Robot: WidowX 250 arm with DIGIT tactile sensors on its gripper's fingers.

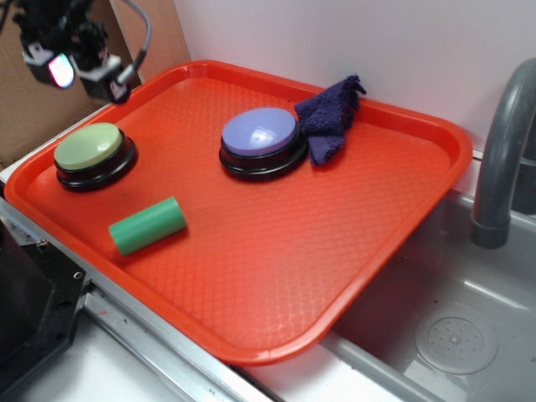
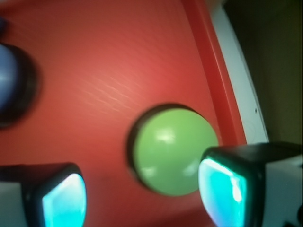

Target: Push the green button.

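Note:
The green button (image 1: 88, 147) has a pale yellow-green domed top on a black base. It sits at the far left of the red tray (image 1: 335, 234). My gripper (image 1: 77, 69) hovers above and behind it, well clear of the top, with its jaws apart and empty. In the wrist view the green button (image 2: 173, 150) lies below me, between the two cyan-padded fingertips (image 2: 222, 191) and closer to the right one. The midpoint of my gripper (image 2: 142, 198) is just left of the button.
A lavender-blue domed button (image 1: 260, 139) stands mid-tray, a dark blue cloth (image 1: 329, 115) beside it. A plain green cylinder (image 1: 147, 225) lies near the tray's front edge. A grey sink (image 1: 452, 335) with a faucet (image 1: 502, 159) is at the right. Cardboard stands behind the gripper.

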